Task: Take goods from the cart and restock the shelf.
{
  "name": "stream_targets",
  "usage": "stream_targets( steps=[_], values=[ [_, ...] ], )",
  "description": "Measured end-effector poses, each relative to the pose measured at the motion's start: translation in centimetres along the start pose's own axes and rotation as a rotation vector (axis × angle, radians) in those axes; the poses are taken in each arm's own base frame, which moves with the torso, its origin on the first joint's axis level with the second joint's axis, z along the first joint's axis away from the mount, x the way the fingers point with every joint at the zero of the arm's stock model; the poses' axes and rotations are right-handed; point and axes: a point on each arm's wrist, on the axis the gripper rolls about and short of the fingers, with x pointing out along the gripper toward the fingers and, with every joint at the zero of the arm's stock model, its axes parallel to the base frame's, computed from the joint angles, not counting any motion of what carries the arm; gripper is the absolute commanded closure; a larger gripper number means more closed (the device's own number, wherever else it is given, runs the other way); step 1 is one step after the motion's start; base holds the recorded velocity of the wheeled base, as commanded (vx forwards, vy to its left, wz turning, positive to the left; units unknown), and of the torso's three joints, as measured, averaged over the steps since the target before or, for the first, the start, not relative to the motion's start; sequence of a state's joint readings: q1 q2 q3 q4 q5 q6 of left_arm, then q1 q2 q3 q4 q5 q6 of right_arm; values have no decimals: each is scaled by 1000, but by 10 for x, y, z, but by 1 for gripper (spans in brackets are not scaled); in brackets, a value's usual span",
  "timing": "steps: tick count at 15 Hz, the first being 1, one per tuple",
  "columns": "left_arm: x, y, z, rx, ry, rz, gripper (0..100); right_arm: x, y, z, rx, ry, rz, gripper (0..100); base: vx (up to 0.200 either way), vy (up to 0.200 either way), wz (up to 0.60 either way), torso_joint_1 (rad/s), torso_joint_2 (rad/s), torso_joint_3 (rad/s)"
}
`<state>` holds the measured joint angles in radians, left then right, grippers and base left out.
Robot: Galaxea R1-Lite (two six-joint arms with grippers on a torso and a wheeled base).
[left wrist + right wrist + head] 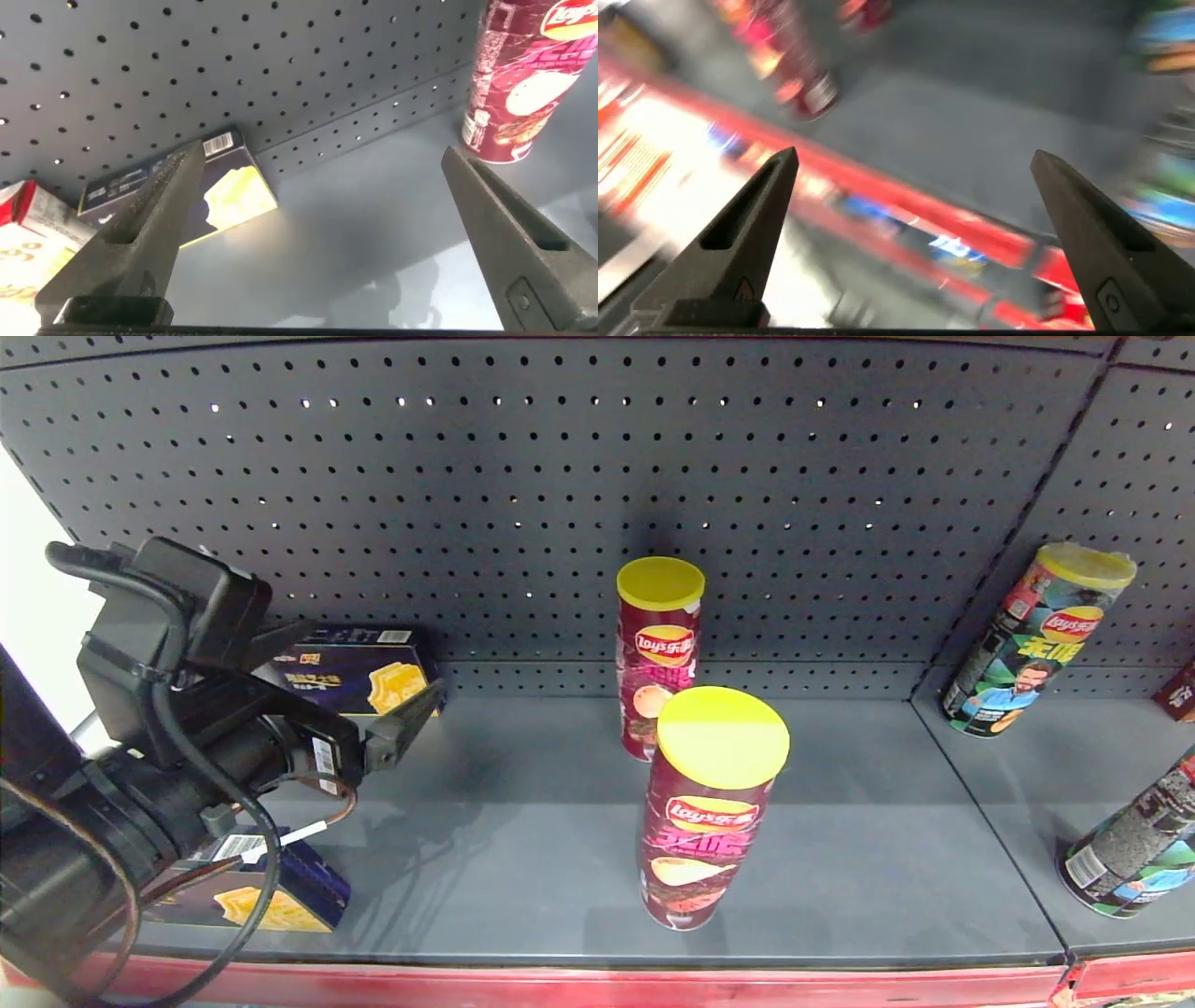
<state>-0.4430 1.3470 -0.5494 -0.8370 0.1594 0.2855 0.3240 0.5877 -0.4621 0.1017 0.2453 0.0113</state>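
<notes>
Head view: a blue box (359,670) lies at the shelf's (523,859) back-left corner, with the left gripper (322,154) spread wide just in front of it, holding nothing. Placing looks done; the next move is to back straight out without nudging the box, then fetch more goods. The right gripper (915,163) is spread too, empty.

The grey shelf (523,868), with a perforated back and a red front edge, carries two upright maroon chip cans with yellow lids: the rear can (656,653) close to the back and the front can (705,812) just before it, nearer the edge. On the left lie two dark blue boxes with yellow pictures, the rear box (369,674) flat against the back and the front box (280,901) at the edge, partly hidden. Two multicoloured cans (1032,644) are in the bay to the right.
</notes>
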Motion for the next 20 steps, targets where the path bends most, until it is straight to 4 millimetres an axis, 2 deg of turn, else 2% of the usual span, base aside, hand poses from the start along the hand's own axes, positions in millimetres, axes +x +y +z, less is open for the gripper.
stream_targets(
  steps=[4,11,15,20],
  values=[
    [1,5,-4,2,16,25,0,51,0,7,-43,132,66,0,0,0,0,0,0,0],
    [4,7,-5,5,24,34,0,133,20,30,-110,146,-16,0,0,0,0,0,0,0],
    [5,7,-7,6,32,31,0,169,27,45,-121,165,-21,0,0,0,0,0,0,0],
    [10,6,-8,9,38,27,0,197,33,46,-131,199,-15,0,0,0,0,0,0,0]
  ],
)
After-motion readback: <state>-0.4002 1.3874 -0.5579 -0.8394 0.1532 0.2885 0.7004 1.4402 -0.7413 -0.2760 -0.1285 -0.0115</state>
